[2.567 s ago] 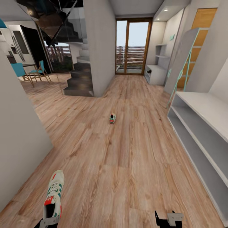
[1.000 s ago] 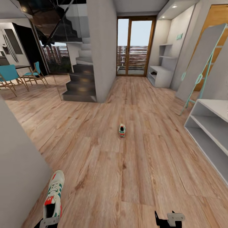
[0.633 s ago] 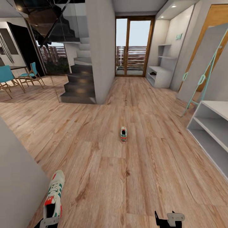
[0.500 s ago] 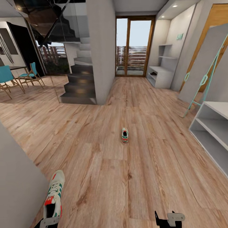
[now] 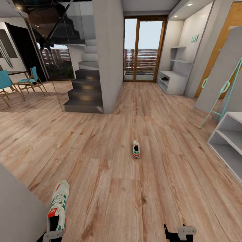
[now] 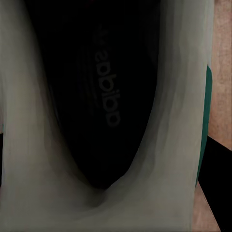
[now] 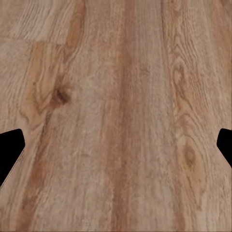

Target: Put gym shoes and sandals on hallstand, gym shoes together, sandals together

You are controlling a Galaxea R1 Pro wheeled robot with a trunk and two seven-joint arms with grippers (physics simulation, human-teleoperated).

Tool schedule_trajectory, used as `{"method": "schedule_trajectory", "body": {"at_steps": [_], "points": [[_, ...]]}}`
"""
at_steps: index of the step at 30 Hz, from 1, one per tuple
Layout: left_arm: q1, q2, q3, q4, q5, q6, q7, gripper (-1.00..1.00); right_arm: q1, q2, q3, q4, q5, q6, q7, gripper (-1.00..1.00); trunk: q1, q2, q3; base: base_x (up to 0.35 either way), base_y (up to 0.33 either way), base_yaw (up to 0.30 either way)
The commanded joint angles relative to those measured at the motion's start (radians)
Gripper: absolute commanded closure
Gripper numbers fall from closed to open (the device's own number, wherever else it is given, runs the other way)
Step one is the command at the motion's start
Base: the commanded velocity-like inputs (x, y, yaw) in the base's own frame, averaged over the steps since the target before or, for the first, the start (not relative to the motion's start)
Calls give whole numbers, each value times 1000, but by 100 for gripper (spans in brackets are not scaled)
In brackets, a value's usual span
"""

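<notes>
Wood-plank corridor floor (image 5: 111, 188) stretches ahead, where one gym shoe (image 5: 136, 149) lies well clear of both arms, the left gripper (image 5: 52, 236) clamps the other gym shoe (image 5: 57, 210), and the right gripper (image 5: 179, 232) hangs wide apart, empty.

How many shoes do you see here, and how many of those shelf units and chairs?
Gym shoes: 2, one held by the left gripper, one on the floor
Grey shelf units: 2, near, far
Teal chairs: 2
Total: 6
</notes>
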Motion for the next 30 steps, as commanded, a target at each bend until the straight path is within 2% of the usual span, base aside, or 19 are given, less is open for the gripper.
{"method": "schedule_trajectory", "body": {"at_steps": [1, 17, 30], "points": [[-1, 0, 9, 1, -6, -3, -7, 100, -1, 0, -4, 1, 10, -3, -4, -100, 0, 0, -1, 336, 10, 0], [-1, 1, 10, 1, -3, -3, -7, 100, -1, 0, -4, 0, 10, -3, -4, -100, 0, 0, 0, 338, 2, -6], [-1, 1, 9, 2, -2, -3, -7, 100, -1, 0, -4, 1, 10, -3, -4, -100, 0, 0, 10, 338, 0, -194]]}}
